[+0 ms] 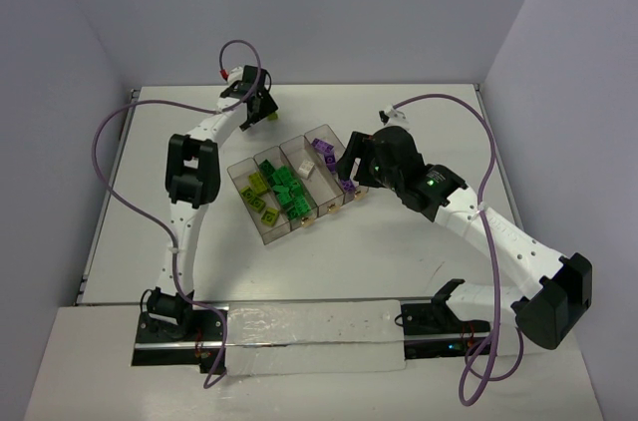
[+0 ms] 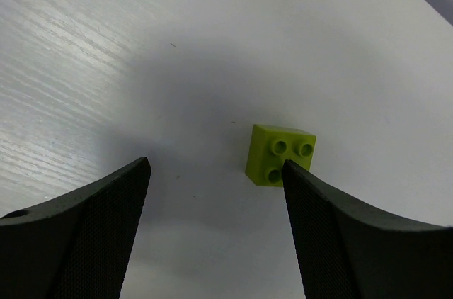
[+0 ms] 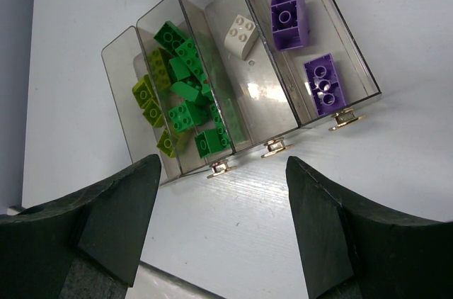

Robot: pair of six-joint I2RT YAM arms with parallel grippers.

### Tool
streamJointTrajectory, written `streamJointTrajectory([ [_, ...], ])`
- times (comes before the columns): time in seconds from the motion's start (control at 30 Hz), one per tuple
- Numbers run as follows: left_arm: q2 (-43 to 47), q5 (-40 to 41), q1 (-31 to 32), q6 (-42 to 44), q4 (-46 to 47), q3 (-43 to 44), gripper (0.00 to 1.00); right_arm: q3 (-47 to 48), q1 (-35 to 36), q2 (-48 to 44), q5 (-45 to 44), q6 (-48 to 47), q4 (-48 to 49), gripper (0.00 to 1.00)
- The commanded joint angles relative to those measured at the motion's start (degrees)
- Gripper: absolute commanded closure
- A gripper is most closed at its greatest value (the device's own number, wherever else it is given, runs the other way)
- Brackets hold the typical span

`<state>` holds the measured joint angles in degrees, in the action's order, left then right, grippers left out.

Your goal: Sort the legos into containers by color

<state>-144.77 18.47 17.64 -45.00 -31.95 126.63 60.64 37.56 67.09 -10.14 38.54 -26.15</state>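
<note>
Left hand (image 2: 216,171): its two fingers were wide apart and held nothing. It hung low over the far part of the white surface (image 2: 106,44).
Loose yellow-green brick (image 2: 279,154): it lay studs up on the surface, outside the tray, just beside one finger of the left hand. I could not tell if they touched.
Right hand (image 3: 223,171): its fingers were wide apart too, with nothing in them. It hung above the end of the tray with the small yellowish tabs (image 3: 271,147).
Tray (image 3: 272,111): four clear boxes in a row, near the middle of the surface.
First box: yellow-green bricks (image 3: 145,93).
Second box: dark green bricks (image 3: 187,93), piled up.
Third box: one white brick (image 3: 241,35).
Fourth box: three purple bricks (image 3: 290,12).
</note>
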Motion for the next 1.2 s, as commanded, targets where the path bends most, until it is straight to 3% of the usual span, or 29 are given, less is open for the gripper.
streamJointTrajectory([
  [0.0,4.5,2.7,-0.3,2.0,-2.0,0.1,0.17,0.6,-0.1,-0.7,0.0,0.5,2.3,0.21],
  [0.2,6.3,4.6,-0.3,3.8,-3.5,-2.9,0.17,0.5,0.0,-1.1,0.2,0.6,2.5,0.21],
  [0.7,18.7,11.8,-0.8,7.1,-6.6,-20.0,0.17,-0.3,0.0,-2.5,1.0,1.3,2.9,0.21],
  [0.9,24.4,12.2,-1.2,8.5,-5.6,-26.3,0.16,-0.5,0.3,-3.4,1.5,1.7,3.2,0.21],
  [1.17,29.6,6.3,-1.1,8.3,-3.1,-26.0,0.15,-0.2,1.5,-3.6,1.2,2.0,3.2,0.21],
])
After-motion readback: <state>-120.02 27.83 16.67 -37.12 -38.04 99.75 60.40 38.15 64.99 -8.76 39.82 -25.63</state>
